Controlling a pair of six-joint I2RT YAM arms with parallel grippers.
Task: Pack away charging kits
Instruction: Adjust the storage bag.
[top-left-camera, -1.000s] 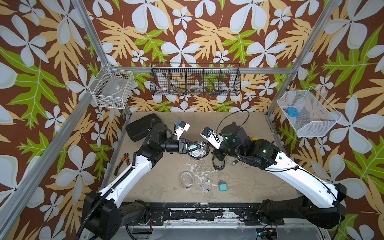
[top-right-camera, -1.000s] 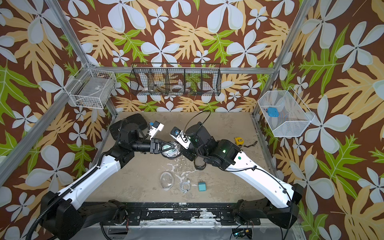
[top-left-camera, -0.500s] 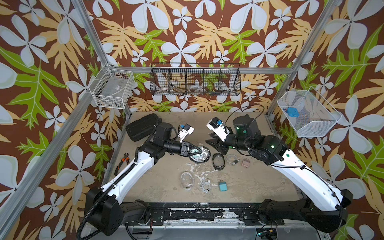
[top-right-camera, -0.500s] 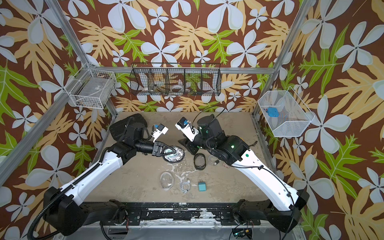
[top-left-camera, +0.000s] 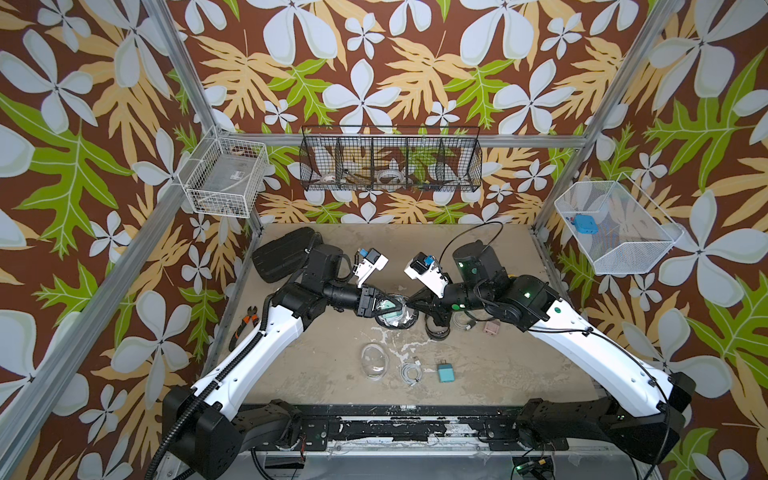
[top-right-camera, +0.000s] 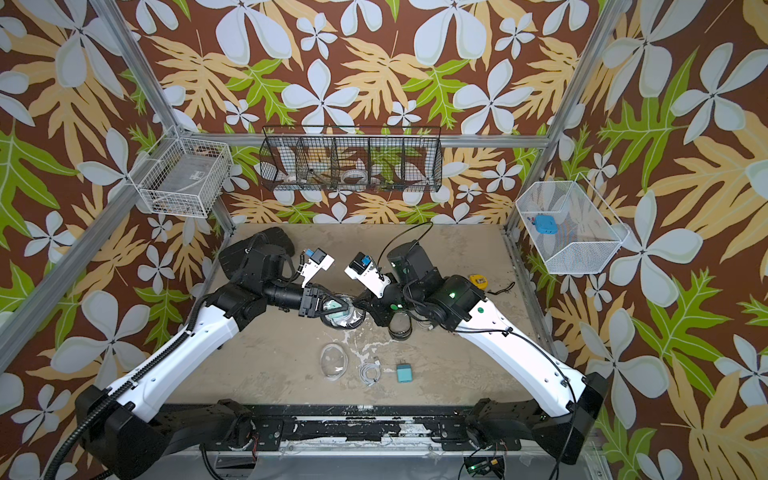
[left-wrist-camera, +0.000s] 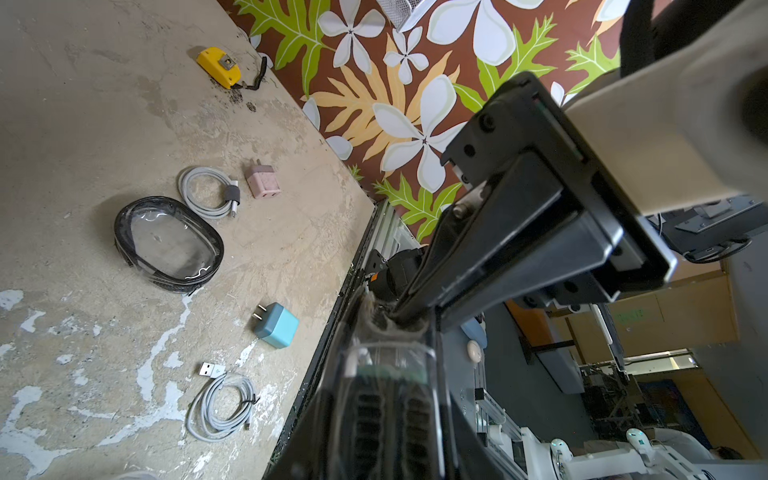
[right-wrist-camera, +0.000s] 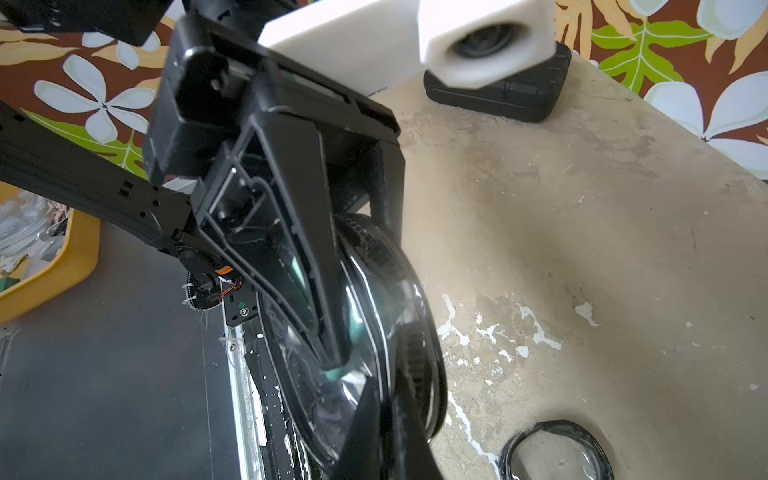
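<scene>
Clear plastic pouch (top-left-camera: 375, 360), coiled white cable (top-left-camera: 410, 371) and teal plug (top-left-camera: 446, 372) are lying in a row nearest the table's (top-left-camera: 519, 374) front edge. Mid-table, the jaws of the left arm (top-left-camera: 266, 336) are gripping a black-rimmed pouch (top-left-camera: 401, 320), tilted on edge with a mint plug (right-wrist-camera: 332, 374) inside, while the jaws of the right arm (top-left-camera: 582, 336) are clenching on its rim. Just beside it, a second black-rimmed pouch (left-wrist-camera: 168, 245), another cable (left-wrist-camera: 205, 191) and a pink plug (left-wrist-camera: 262, 181) are lying flat. Farther back, a black hard case (top-left-camera: 282, 253) is sitting at the far left corner.
</scene>
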